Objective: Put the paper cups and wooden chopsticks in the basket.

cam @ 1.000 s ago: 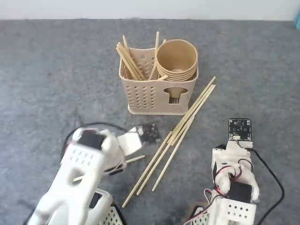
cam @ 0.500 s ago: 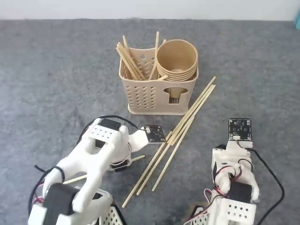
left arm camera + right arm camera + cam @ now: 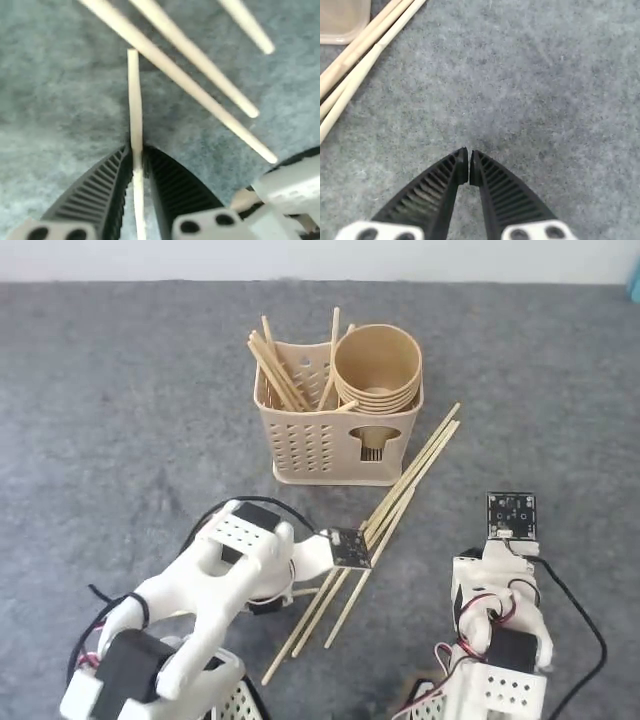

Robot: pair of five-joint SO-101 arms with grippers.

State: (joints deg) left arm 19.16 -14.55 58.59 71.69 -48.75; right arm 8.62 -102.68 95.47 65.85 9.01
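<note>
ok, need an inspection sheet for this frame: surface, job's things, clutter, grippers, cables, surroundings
Surface: grey mat, nothing spilled.
Job's things: basket holds stacked paper cups and several basket chopsticks; loose chopsticks lie on the mat beside it.
Clutter: nothing seen.
Grippers: left gripper shut on one held chopstick, close to the loose ones; right gripper shut, empty, over bare mat.
Cables: black left cable loops by the left arm; black right cable runs beside the right arm.
Surroundings: pale strip along the far edge.
</note>
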